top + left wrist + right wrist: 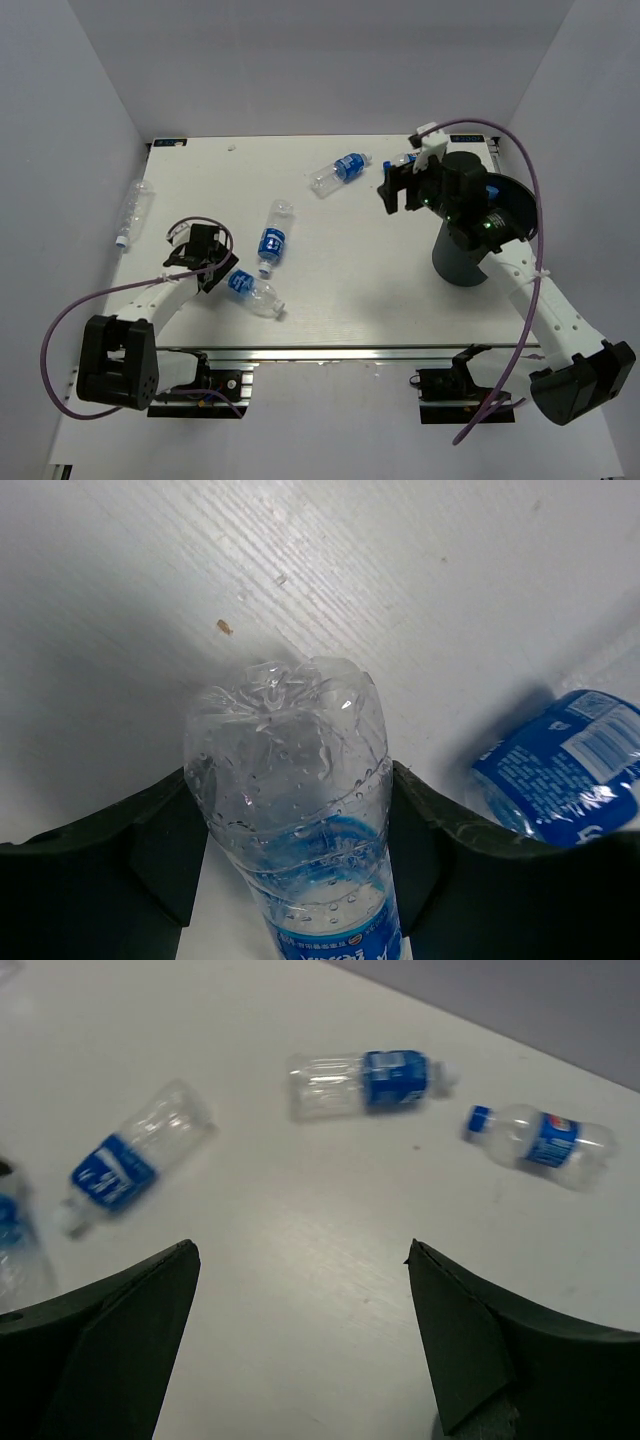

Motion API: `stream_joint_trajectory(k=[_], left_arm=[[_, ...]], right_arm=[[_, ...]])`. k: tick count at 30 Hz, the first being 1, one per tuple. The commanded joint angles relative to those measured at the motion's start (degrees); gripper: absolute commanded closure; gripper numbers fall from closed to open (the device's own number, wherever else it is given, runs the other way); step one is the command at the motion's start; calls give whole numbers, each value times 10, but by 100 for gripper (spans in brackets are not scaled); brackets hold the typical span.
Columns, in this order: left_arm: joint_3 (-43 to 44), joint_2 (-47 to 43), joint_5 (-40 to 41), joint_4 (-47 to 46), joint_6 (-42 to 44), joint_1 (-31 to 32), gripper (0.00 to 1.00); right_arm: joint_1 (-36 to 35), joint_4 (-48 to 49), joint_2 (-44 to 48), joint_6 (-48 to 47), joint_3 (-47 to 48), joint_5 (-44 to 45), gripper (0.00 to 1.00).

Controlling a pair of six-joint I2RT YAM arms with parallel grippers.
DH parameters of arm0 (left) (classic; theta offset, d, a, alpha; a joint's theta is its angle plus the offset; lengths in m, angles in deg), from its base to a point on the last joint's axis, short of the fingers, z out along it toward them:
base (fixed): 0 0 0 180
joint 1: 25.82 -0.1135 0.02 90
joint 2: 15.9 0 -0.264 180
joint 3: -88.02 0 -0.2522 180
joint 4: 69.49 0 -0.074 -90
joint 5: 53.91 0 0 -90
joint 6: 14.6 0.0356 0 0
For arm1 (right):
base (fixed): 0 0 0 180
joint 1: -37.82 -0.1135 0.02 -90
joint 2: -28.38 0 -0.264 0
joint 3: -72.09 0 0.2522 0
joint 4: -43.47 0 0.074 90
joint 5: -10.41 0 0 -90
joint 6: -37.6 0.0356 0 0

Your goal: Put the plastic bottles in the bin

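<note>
Where plastic bottles lie: white table | walls: white | bin: right

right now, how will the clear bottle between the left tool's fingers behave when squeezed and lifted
The clear crinkled plastic bottle with a blue label will probably dent under the left tool: its wall is already creased. It looks empty bar droplets, so likely light. Lying on its round side on the white table, it may roll if nudged.

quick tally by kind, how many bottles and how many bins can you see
plastic bottles: 6
black bin: 1
total: 7
</note>
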Motion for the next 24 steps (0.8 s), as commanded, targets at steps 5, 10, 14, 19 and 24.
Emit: stream_joint_trajectory(k=[5, 10, 14, 19, 24], left_arm=[[99, -112, -44, -1, 100, 22, 81], [112, -138, -145, -144, 109, 80, 86], [148, -103, -146, -168, 111, 138, 90], [157, -60, -196, -241, 101, 171, 93], [175, -48, -159, -258, 96, 191, 95]], right_arm=[[-31, 97, -4, 4, -46, -245, 11], [-59, 189, -39, 69, -77, -397, 11], [-84, 209, -75, 97, -65, -374, 11], [-120, 194, -133, 93, -39, -369, 11], [-147, 204, -164, 113, -29, -353, 11]])
